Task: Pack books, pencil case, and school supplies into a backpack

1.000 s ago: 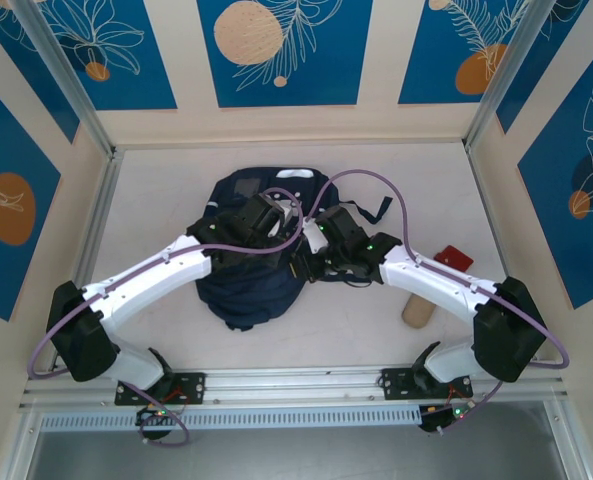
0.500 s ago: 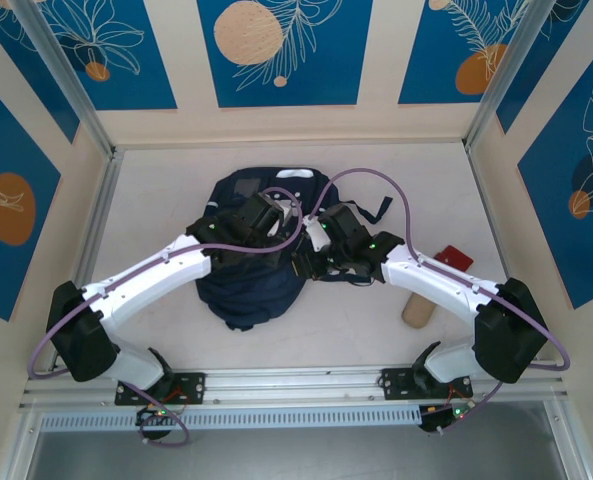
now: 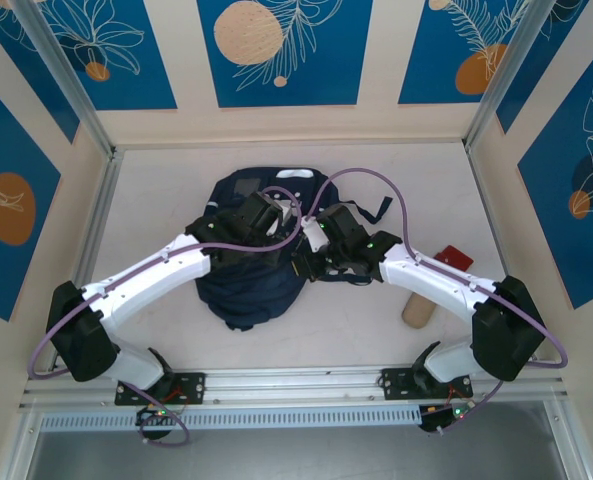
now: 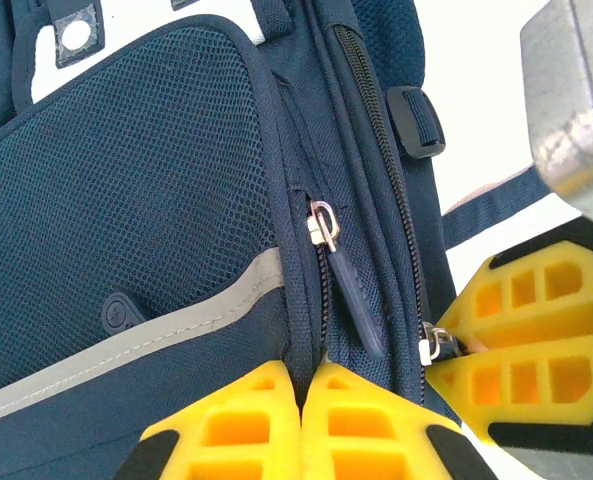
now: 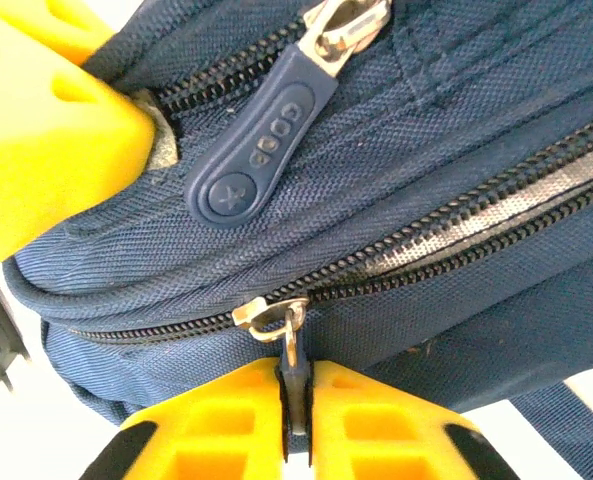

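Pale worktop (image 3: 156, 190), and blue-and-cream leaf-patterned wall panels (image 3: 276, 50) box it in on three sides. Nearest to us, off to the right of the backpack (image 3: 248, 285), a short cork-coloured cylinder (image 3: 416, 310) lies on the surface. A little beyond it, also right of the backpack, sits a small red object (image 3: 453, 257); what it is, I cannot tell.

On to the backpack itself: dark navy, lying flat in the middle of the worktop, both white arms bent in over it from either side. At its right flank, the right gripper (image 5: 296, 385) has its yellow fingers pressed together on a zipper pull (image 5: 292, 335), the dark tab pinched between them and the metal loop sitting just above the fingertips. Right above that on the same flank, a second zipper carries a navy rubber tab (image 5: 266, 160), lying loose on the fabric.

Just beside it, the left gripper (image 4: 301, 378) is closed too, fingertips meeting on the backpack's fabric right where a zipper line runs down between them. The two grippers sit close together here. Farther along, a mesh pocket (image 4: 146, 170) with a grey trim covers the backpack's face.
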Tool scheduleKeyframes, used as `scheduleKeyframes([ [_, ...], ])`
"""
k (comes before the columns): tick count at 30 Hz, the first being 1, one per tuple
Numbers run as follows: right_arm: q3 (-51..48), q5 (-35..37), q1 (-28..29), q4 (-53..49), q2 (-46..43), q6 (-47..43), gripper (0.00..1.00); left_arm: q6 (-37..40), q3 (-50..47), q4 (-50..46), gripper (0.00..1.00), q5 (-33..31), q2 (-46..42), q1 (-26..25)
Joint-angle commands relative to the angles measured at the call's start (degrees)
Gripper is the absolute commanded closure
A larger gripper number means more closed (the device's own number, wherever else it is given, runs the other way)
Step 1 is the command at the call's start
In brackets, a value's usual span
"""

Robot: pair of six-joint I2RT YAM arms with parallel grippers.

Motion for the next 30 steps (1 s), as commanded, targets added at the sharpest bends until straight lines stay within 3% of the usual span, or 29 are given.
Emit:
scheduleKeyframes([
  [1,1.8,0.2,-0.3,0.3,0.0,-0.9,0.94,-1.4,3.2,3.0,1.0,-0.2,-1.3,0.9],
  [5,1.1,3.6,-0.9,-1.3,-1.5,1.4,1.0,-3.6,3.4,1.9,0.96,0.4,-1.2,1.9],
  [11,1.1,2.0,-6.6,-4.2,-2.9,6.3,1.0,-0.7,3.3,-0.2,0.55,2.2,-1.8,2.6],
  [14,1.5,-0.2,-10.1,-4.7,-2.6,8.0,1.0,3.0,3.0,-1.6,0.42,2.2,-1.9,2.8],
  [22,5.3,-3.9,-16.7,-7.4,1.4,6.6,1.0,18.4,0.8,-1.8,0.36,5.6,-0.7,3.0],
  [30,7.1,-8.6,-19.1,-7.6,2.7,6.4,1.0,25.4,1.8,-0.6,0.44,9.5,6.9,2.9],
])
